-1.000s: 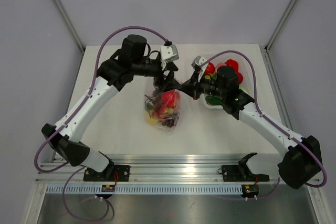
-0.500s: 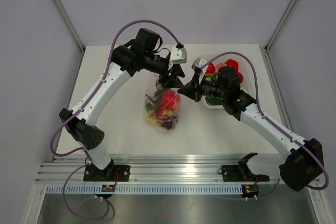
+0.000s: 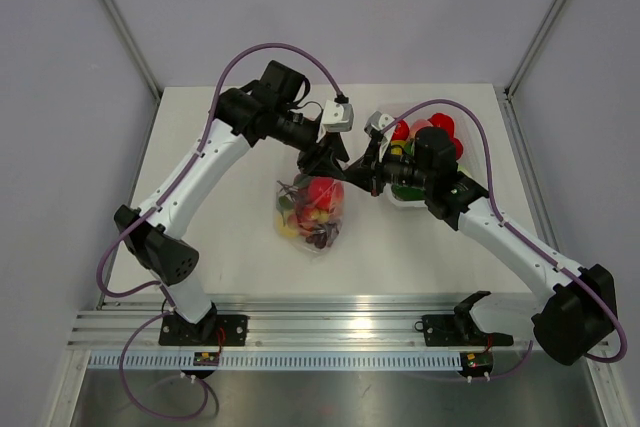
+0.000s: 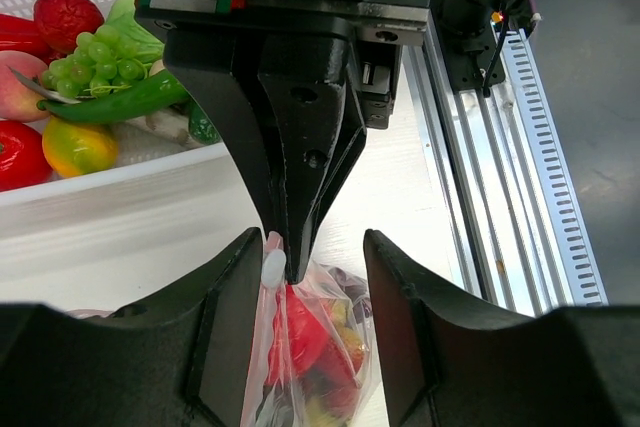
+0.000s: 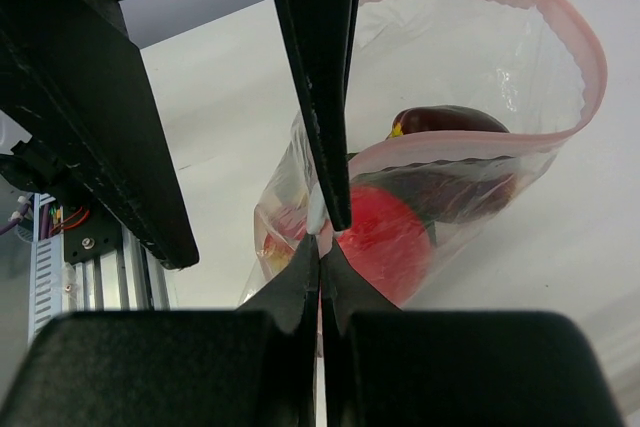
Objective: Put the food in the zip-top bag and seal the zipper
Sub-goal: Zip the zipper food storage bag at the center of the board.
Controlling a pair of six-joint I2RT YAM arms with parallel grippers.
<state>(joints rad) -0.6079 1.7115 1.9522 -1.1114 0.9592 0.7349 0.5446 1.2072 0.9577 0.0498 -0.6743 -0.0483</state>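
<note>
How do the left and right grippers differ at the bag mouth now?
Jaws: the black left gripper stands open; the black right gripper is shut. Hold: the right pinches the edge of the clear plastic zip-top bag; the left grips nothing, straddling the right's fingertips. Both meet at the bag's mouth.

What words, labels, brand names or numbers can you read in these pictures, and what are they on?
None can be read.
The bag and the basket carry no writing.
The rail at the near edge has tick marks but no legible numbers.
The small boards under it are too small to read.
</note>
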